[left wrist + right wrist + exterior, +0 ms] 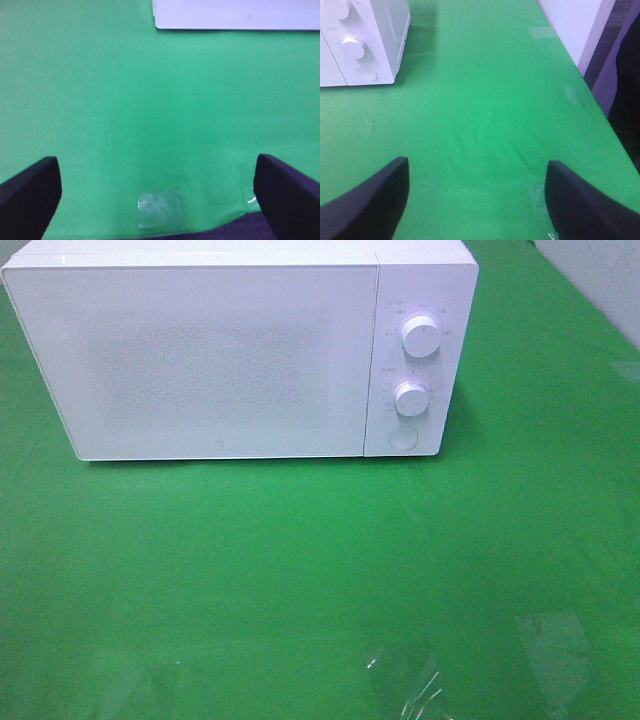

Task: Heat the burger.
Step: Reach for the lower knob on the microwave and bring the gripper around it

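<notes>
Left pincer (155, 161): jaws spread wide, nothing between them, only cloth below. Right pincer (477, 162): also wide apart, a shade less so, empty. Neither shows in the high view.

Green cloth (300, 570) covers the whole table. White microwave oven (220, 360) stands at the far side, left of centre, facing the arms. Its door (190, 350) is shut; the panel is frosted white and nothing shows through it. Control strip sits on the oven's right: upper knob (420, 337), lower knob (410, 398), round button (402, 437) below them. Patches of clear tape (405, 680) lie on the cloth near the front edge.

Burger: not in view in any camera. It is not on the visible cloth; whether it sits behind the shut door cannot be told.

Step, as I judge it: either the very start, with no food brought in yet, or the closing stage with the burger already inside. If the latter, the next move calls for the right pincer to reach the control strip and turn a knob, which needs a narrower jaw and a square approach. If the former, the door must be opened first, likely with the round button.

Writing: small grey marks ring both knobs, and a tiny mark sits low on the door; all are too small to read. No brand legible.
</notes>
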